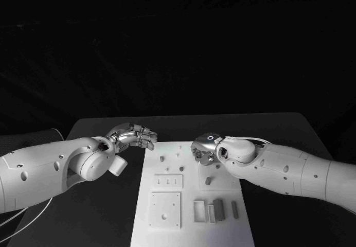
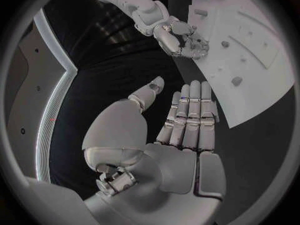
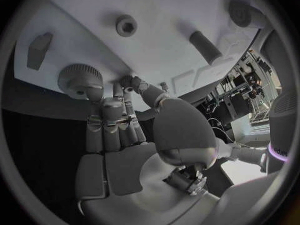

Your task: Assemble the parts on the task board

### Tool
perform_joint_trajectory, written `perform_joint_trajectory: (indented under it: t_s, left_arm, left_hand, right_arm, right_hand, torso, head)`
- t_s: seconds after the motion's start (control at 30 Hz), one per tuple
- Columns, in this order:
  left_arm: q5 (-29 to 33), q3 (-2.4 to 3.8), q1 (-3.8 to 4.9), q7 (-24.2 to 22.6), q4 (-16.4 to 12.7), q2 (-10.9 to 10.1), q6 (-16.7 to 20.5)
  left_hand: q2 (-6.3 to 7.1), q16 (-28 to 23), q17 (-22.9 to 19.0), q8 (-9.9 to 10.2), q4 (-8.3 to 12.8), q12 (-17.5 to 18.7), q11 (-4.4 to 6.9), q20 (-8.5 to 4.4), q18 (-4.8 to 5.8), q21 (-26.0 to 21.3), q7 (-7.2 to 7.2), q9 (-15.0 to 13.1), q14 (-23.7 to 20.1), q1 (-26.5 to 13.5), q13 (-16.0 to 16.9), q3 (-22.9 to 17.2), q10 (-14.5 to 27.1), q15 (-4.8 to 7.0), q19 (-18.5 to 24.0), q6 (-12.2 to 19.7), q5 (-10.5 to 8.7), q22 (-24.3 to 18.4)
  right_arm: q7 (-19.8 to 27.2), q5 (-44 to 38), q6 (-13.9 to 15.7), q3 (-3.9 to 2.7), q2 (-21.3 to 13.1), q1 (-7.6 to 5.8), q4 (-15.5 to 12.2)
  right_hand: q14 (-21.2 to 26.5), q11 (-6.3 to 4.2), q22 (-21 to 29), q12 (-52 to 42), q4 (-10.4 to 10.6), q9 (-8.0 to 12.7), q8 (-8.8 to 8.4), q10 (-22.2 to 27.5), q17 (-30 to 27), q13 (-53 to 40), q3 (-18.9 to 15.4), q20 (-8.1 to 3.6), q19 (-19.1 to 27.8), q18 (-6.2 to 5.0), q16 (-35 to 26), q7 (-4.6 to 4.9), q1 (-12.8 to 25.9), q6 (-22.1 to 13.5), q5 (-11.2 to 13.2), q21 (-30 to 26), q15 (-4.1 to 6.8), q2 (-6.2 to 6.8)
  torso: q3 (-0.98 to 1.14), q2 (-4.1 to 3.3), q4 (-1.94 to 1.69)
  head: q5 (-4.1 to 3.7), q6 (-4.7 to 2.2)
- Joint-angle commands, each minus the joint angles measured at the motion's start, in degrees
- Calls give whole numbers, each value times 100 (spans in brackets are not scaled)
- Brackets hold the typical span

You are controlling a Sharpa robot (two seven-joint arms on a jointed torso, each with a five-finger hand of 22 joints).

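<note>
Parts (image 1: pixel 214 210) mostly lie loose on the board (image 1: pixel 189 231) (much remains), right hand (image 1: pixel 206 149) reaching empty, left hand (image 1: pixel 136 137) open.

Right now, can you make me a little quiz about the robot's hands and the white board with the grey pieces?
1. True or false: the left hand holds a part.
2. Which hand is above the task board? A) left hand B) right hand
3. Fill in: the long grey parts lie at the board's ___ end (nearest or farthest from the robot).
Key: 1 false; 2 B; 3 nearest.
</note>
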State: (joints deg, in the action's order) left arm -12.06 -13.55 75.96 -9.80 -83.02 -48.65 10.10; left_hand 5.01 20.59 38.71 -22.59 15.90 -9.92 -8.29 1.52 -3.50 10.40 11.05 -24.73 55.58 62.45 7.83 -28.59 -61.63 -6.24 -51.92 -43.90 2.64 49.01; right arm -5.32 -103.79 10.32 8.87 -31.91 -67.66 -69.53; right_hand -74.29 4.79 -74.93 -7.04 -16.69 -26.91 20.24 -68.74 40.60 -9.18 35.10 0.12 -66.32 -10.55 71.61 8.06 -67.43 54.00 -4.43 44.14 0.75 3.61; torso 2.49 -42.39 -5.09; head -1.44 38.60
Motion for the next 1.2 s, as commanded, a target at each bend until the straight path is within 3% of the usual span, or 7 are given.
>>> perform_joint_trajectory:
  t_s: [0.03, 0.3, 0.57, 0.7, 0.87, 1.2]
  left_arm:
    - [0, 5, 8, -34, -7, 3, 13]
    - [0, 5, 8, -34, 11, 5, 17]
    - [0, 5, 8, -36, 31, 29, 19]
    - [1, 6, 8, -50, 47, 42, 33]
    - [5, 6, 11, -40, 65, 45, 48]
    - [5, 6, 23, -45, 76, 88, 67]
  left_hand:
    - [10, -32, 7, 22, -2, 20, -32, -34, -13, -34, 30, 3, 27, -47, -8, 21, 1, -11, 14, 4, 18, -7]
    - [10, -34, 9, 24, -1, 23, -32, -36, -10, -35, 30, 2, 27, -48, -8, 20, 0, -11, 13, 3, 18, -7]
    - [9, -37, 13, 26, -1, 27, -33, -39, -7, -37, 30, 2, 29, -48, -8, 19, -2, -11, 11, 3, 18, -8]
    - [7, -39, 14, 27, -1, 29, -33, -40, -5, -38, 31, 1, 30, -49, -8, 19, -3, -11, 10, 2, 18, -8]
    - [11, -41, 18, 31, -2, 35, -34, -42, -1, -40, 32, 1, 32, -56, -8, 23, -3, -10, 8, 4, 18, -8]
    - [8, -44, 22, 36, 0, 40, -34, -47, 1, -42, 32, 1, 36, -54, -8, 21, -5, -9, 4, 6, 18, -8]
  right_arm:
    - [-79, -128, 95, -2, 11, 4, -28]
    - [-164, -194, 207, -77, 140, -14, 19]
    - [-271, -266, 478, -212, 353, -80, 148]
    - [-370, -278, 708, -218, 490, -80, 272]
    - [-307, -274, 761, -220, 652, -80, 406]
    - [-349, -285, 690, -219, 826, -91, 566]
  right_hand:
    - [3, 47, -126, -18, -4, -8, 24, -105, -10, -7, -26, -35, -18, -445, 20, 1, 9, 33, -24, 37, 34, -34]
    - [2, 45, -126, -17, -4, -8, 24, -109, -12, -10, -27, -36, -19, -445, 22, 0, 12, 37, -24, 39, 35, -32]
    - [1, 41, -126, -7, -13, -6, 17, -111, -18, -15, -21, -45, -19, -445, 31, -3, -4, 37, -27, 45, 40, -2]
    - [0, 40, -126, -1, -13, -6, 13, -114, -22, -20, -18, -50, -17, -445, 38, -4, -21, 39, -26, 50, 41, 23]
    - [7, 44, -125, 13, -11, -1, 1, -107, -29, -23, -22, -51, -10, -445, 39, 0, -23, 30, -25, 51, 38, 63]
    - [17, 52, -124, 34, -5, 6, -16, -94, -43, -24, -29, -46, -1, -445, 36, 9, -6, 18, -24, 53, 30, 97]
  torso:
    - [-3, -1, 5]
    - [-1, -9, -11]
    - [-7, -15, -6]
    - [-6, -16, -10]
    - [4, -19, 1]
    - [-16, -29, -30]
  head:
    - [5, -18]
    - [10, -49]
    - [8, -87]
    - [3, -113]
    - [16, -132]
    - [31, -159]
